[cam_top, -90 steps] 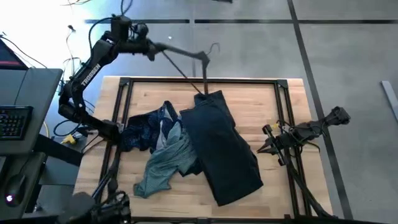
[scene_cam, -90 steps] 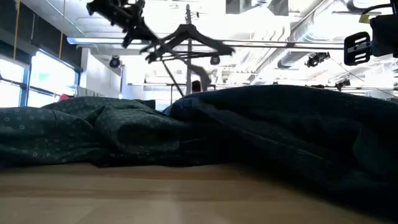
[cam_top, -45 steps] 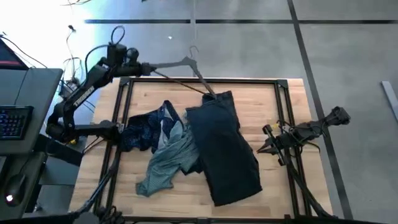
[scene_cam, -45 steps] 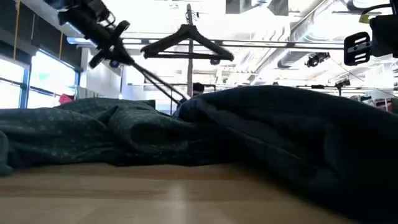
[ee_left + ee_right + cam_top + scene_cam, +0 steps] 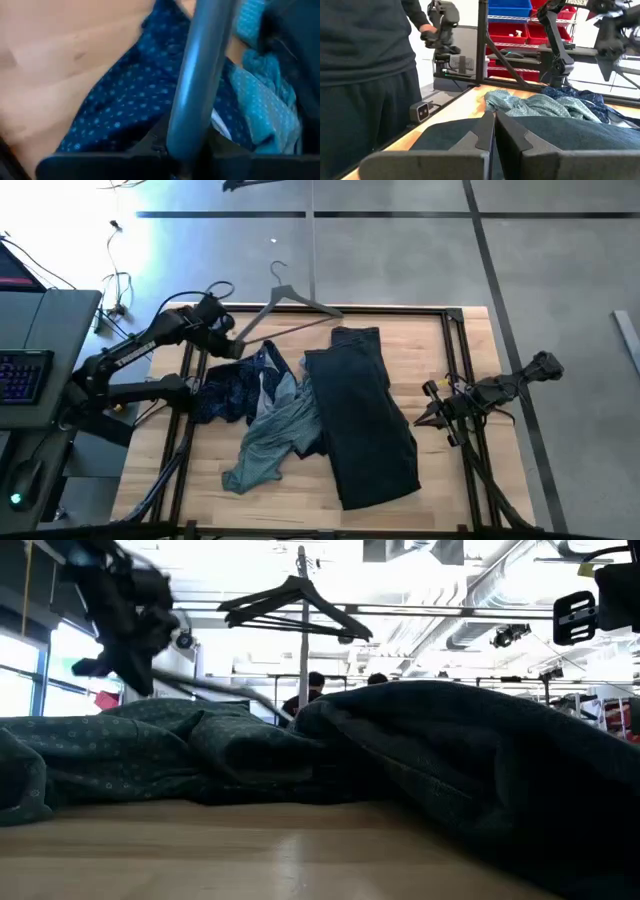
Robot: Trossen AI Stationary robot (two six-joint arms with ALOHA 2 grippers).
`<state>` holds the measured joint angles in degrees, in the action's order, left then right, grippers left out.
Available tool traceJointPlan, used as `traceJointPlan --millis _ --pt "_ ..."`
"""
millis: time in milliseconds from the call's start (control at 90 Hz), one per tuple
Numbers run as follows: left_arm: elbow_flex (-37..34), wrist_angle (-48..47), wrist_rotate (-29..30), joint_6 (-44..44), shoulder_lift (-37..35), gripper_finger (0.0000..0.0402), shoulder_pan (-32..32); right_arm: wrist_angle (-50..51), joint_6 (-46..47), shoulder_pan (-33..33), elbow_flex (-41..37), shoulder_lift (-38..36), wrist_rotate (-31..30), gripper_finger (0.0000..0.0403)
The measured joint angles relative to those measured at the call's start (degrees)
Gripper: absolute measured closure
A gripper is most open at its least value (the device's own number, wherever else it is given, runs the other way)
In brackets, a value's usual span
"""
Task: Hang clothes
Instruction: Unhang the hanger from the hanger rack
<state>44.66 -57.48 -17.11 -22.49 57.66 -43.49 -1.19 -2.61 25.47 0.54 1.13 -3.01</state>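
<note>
Left end effector [image 5: 232,340] low over navy shirt [image 5: 228,388], apparently clamping hanger [image 5: 290,305]

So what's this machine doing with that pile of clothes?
It is meant to hang them up. The left claw grips a hanger at the table's far left corner, above the navy dotted shirt. A teal shirt and black trousers lie heaped alongside; nothing is on the hanger yet. The right claw waits, shut, at the table's right edge.
</note>
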Motion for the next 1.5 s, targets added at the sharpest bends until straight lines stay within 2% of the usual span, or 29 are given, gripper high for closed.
traceJointPlan --millis 67,144,256,589,667,744,933,1044,1178,1289,1500 --pt "-0.6 -1.1 -1.0 0.9 1.3 0.0400 5.6 0.0 -0.2 0.0 0.0 0.0 0.0 0.0402" --pt "-0.1 2.7 -1.7 -1.9 2.0 0.0401 10.9 0.0 -0.2 0.0 0.0 0.0 0.1 0.0402" --pt "-0.3 7.1 -2.7 -3.8 4.3 0.0401 15.2 0.1 -0.2 0.0 0.0 0.0 0.1 0.0402" --pt "-0.1 4.8 -2.0 1.1 6.1 0.0401 10.2 0.1 -0.3 0.0 0.0 0.0 0.0 0.0402" --pt "-0.1 5.2 -10.1 5.2 8.7 0.0401 9.4 0.1 -0.3 0.0 0.0 0.0 0.0 0.0402" --pt "-0.1 4.8 -18.5 10.4 12.2 0.0401 11.6 0.1 -0.4 0.0 0.0 0.0 0.0 0.0402" --pt "1.3 2.1 -25.2 19.2 19.2 0.0401 20.7 0.1 -0.4 0.0 0.0 0.0 0.0 0.0402" --pt "2.2 1.7 -29.1 21.9 20.2 0.0401 23.2 0.1 -0.4 0.0 0.0 0.0 0.0 0.0402" --pt "2.2 1.6 -36.4 25.1 20.3 0.0401 29.2 0.1 -0.4 0.0 0.0 0.0 0.0 0.0402" --pt "2.3 2.4 -36.1 22.1 19.2 0.0401 30.6 0.1 -0.4 0.0 0.0 0.0 0.0 0.0402" --pt "7.0 5.8 -29.0 13.3 13.6 0.0401 23.3 0.2 -0.4 0.0 0.0 0.0 0.0 0.0402"
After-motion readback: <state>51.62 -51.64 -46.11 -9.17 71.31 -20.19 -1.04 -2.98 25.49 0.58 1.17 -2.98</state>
